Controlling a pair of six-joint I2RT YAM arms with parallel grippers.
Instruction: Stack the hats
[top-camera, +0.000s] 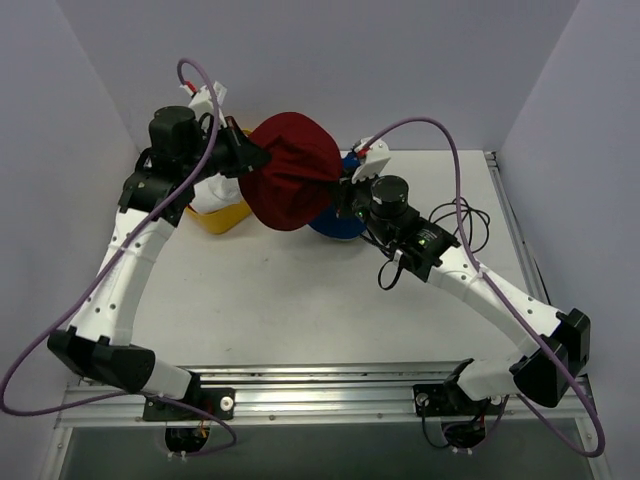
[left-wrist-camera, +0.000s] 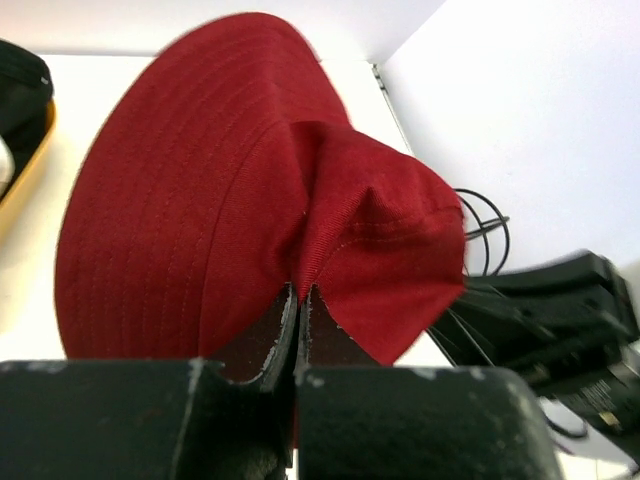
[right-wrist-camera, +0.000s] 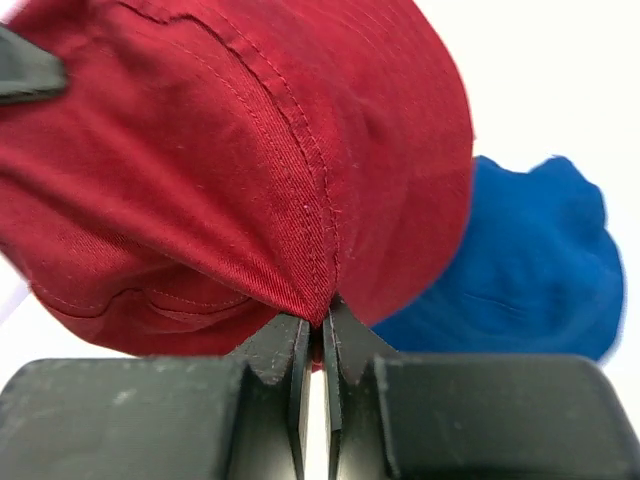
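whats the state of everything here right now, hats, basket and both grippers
maroon hat: held up between both grippers, fabric pinched on each side
blue hat: lying slumped on the table, free, just behind the maroon hat
yellow basket: on the table, holds a white hat and a black cap
left gripper: jaws shut on the maroon hat
right gripper: jaws shut on the maroon hat

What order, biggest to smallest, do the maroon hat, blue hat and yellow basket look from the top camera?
1. The maroon hat, clearly largest, though held up nearer the camera.
2 and 3. The blue hat and the yellow basket: both partly hidden, too alike to rank.
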